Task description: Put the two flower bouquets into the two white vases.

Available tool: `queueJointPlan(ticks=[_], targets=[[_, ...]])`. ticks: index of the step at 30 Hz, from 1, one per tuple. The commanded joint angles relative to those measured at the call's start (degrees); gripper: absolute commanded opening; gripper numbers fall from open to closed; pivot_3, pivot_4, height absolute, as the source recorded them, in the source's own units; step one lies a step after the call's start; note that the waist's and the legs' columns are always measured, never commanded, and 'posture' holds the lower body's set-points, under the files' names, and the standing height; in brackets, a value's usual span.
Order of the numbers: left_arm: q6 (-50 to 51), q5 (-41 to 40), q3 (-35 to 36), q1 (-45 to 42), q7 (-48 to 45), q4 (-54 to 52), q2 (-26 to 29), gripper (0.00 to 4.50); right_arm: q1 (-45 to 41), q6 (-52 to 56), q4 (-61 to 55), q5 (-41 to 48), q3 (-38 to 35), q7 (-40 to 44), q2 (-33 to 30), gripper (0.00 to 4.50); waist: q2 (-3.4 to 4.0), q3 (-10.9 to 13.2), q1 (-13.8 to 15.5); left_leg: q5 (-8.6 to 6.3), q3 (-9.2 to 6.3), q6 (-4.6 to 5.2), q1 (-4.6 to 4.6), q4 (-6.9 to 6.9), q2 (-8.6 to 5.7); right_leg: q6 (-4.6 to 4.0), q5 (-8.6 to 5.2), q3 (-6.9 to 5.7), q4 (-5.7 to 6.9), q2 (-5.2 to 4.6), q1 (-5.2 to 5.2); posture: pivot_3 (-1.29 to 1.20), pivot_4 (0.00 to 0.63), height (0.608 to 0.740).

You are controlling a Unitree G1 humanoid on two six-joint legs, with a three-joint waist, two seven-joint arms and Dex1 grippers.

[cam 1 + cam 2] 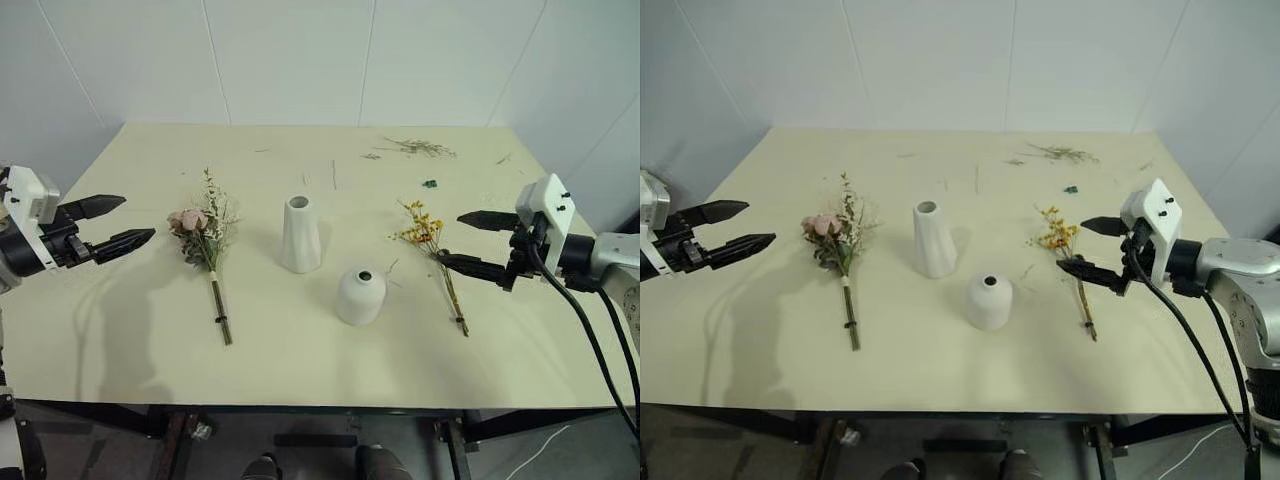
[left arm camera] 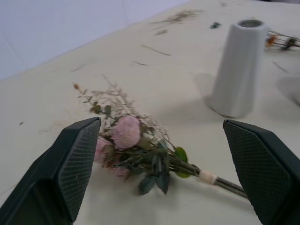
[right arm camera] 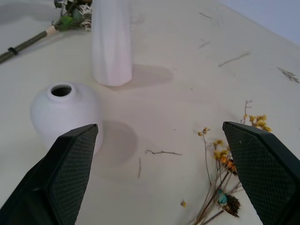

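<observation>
Two bouquets are seen lying flat on a pale table: the pink rose bouquet left of the tall white vase, the yellow bouquet right of the short rounded vase. The left gripper and right gripper are held beside them, fingers spread wide, nothing grasped.

tall vase and short vase: matt white ceramic, smooth. tabletop: matt cream, smooth. left pincer fingers: black plastic, cross-hatched pads.
</observation>
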Motion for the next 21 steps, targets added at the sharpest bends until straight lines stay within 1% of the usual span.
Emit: queueJointPlan(ticks=[1,3,4,6,7,8,10,13,16,21], targets=[[8.16,-1.62,3.34,3.51,9.45,-10.04,-1.53,4.46,-1.64,-5.5,1.67,0.26,-0.75,3.62,0.87,4.5,0.0,0.0,0.0,0.0,0.0,0.01,0.0,0.0,0.0,0.0,0.0,0.0,0.01,0.0,0.0,0.0,0.15,0.74],[11.06,-2.46,3.86,6.08,11.28,-15.1,-2.24,4.46,-2.64,-6.81,3.58,0.6,-0.64,6.08,0.82,4.5,0.0,0.0,0.03,0.0,0.0,0.0,0.0,0.0,0.0,0.0,0.0,0.0,0.01,0.01,-0.01,0.0,0.15,0.74],[11.47,-2.61,4.13,6.72,11.43,-15.61,-2.15,4.46,-3.04,-6.78,3.62,0.68,-0.22,6.34,1.1,4.5,0.0,0.0,0.03,0.0,0.0,0.0,-0.01,0.01,0.0,0.0,0.0,0.0,0.02,0.01,-0.01,0.0,0.15,0.74],[22.71,-3.32,3.91,10.29,20.06,-25.02,-4.82,4.46,-6.19,-9.77,8.83,0.78,-0.16,9.05,2.42,4.5,0.0,0.0,-0.09,0.0,0.0,0.0,-0.01,0.01,0.0,0.0,0.0,0.0,0.01,0.01,-0.01,0.0,0.15,0.74],[29.91,-4.37,4.03,11.44,24.63,-30.4,-6.4,4.46,-8.05,-11.64,11.79,0.14,0.17,10.08,3.17,4.5,0.02,0.01,-0.09,-0.01,0.02,-0.01,0.03,0.03,0.0,0.0,0.01,0.01,-0.01,-0.01,0.03,0.0,0.15,0.74],[35.97,-5.55,4.35,12.34,27.67,-35.24,-7.19,4.46,-9.31,-12.89,14.0,-0.81,0.85,10.69,3.69,4.5,0.01,0.01,-0.08,-0.01,0.04,-0.01,0.06,0.04,-0.04,0.02,0.02,0.03,-0.02,-0.05,0.06,0.0,0.15,0.74],[42.14,-7.22,5.25,12.35,30.49,-40.15,-8.17,4.46,-10.45,-14.12,15.98,-2.19,2.07,11.23,4.41,4.5,-0.05,0.04,-0.04,-0.01,0.03,-0.01,0.05,0.1,-0.03,0.04,0.03,0.04,0.0,-0.03,0.08,0.0,0.15,0.74],[51.8,-8.67,5.73,10.17,35.19,-44.09,-10.38,4.46,-11.39,-15.35,17.87,-3.23,3.5,12.3,5.67,4.5,-0.06,0.04,0.1,0.0,-0.04,-0.02,0.06,0.1,0.0,0.02,0.02,0.01,0.04,0.05,0.07,0.0,0.15,0.74],[58.92,-9.13,5.15,8.3,38.82,-47.3,-12.8,4.46,-12.81,-17.11,20.29,-4.44,4.35,13.2,6.81,4.5,-0.05,0.03,0.13,0.01,-0.02,-0.03,0.04,0.15,-0.04,0.03,0.03,0.02,0.03,0.01,0.09,0.0,0.15,0.74],[70.05,-6.69,6.29,3.82,44.56,-47.89,-17.46,4.46,-15.31,-18.82,23.59,-5.85,5.12,14.33,8.1,4.5,-0.06,0.03,0.13,0.01,-0.04,-0.05,0.03,0.18,-0.06,0.06,0.05,0.02,0.02,0.01,0.09,0.0,0.15,0.74]])
